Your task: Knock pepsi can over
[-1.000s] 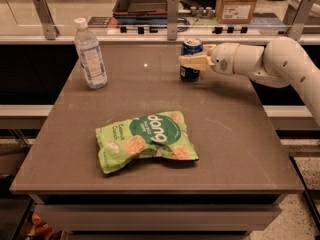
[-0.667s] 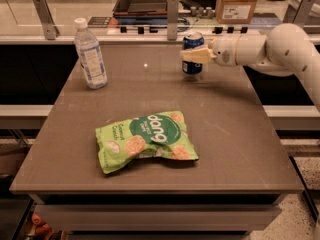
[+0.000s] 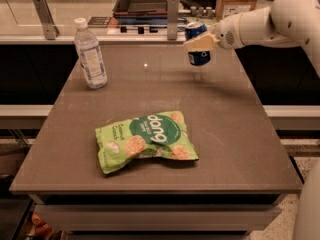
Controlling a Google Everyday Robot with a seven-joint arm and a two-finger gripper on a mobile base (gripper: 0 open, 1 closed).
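The pepsi can [image 3: 200,57] is dark blue with a silver top. It hangs tilted in the air above the far right part of the brown table [image 3: 235,134], near its back edge. My gripper [image 3: 198,43] reaches in from the right on a white arm [image 3: 265,24]. It is shut on the can, with a cream finger [image 3: 202,42] lying across the can's front. The can's base is off the tabletop.
A clear water bottle [image 3: 90,54] with a white cap stands at the far left of the table. A green snack bag [image 3: 147,139] lies in the middle front. Metal posts [image 3: 172,16] and a dark tray [image 3: 145,1] stand behind the back edge.
The can stood on the table with the gripper around it. Now the gripper has lifted it up and slightly to the right, and it is tilted.
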